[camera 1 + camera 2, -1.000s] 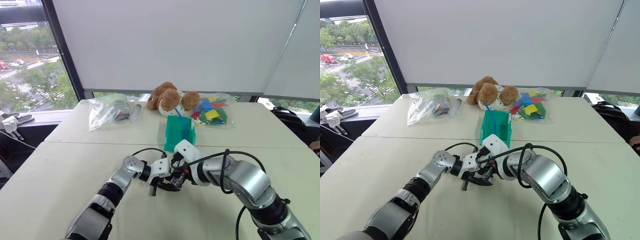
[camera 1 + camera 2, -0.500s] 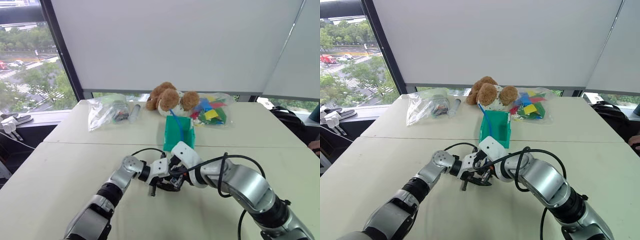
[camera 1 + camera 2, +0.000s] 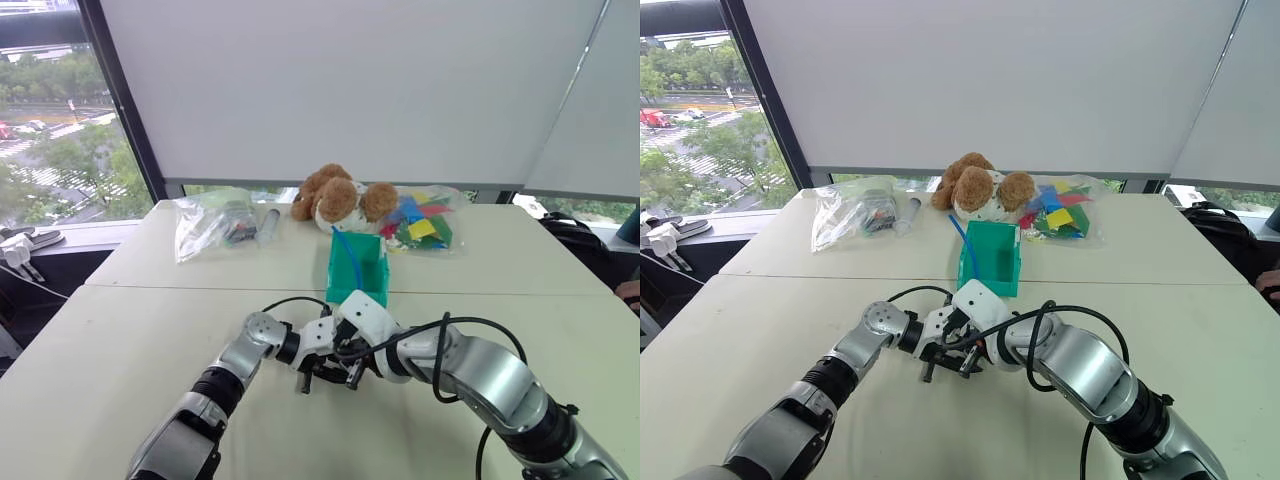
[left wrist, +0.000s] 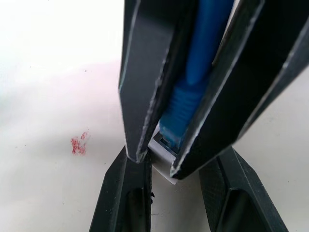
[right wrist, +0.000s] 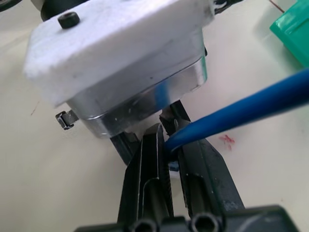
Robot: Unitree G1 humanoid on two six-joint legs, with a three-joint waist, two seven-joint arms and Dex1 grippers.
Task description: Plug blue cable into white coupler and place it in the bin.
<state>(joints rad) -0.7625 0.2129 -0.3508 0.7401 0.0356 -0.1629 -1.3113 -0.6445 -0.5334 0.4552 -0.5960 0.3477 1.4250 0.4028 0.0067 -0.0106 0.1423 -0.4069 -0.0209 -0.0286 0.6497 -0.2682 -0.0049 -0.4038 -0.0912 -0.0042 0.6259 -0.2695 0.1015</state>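
Low over the middle of the table, my two grippers meet tip to tip. The left gripper (image 3: 308, 378) is shut on the small white coupler (image 4: 162, 153), which sits between its black fingers (image 4: 124, 193). The right gripper (image 5: 169, 141) is shut on the blue cable (image 4: 189, 96) at its ribbed boot. The boot's end meets the coupler's mouth, and I cannot tell whether it is seated. From the grip, the blue cable (image 3: 962, 240) rises up and away past the teal bin (image 3: 990, 262), which stands just beyond the grippers.
A brown plush toy (image 3: 338, 198) lies at the back of the table. A clear bag of coloured pieces (image 3: 425, 228) sits to its right and another clear bag (image 3: 215, 222) to its left. A small red mark (image 4: 78, 144) shows on the tabletop under the grippers.
The free length of the blue cable has swung to the left across the bin. Both grippers stay together at the same spot, still closed.
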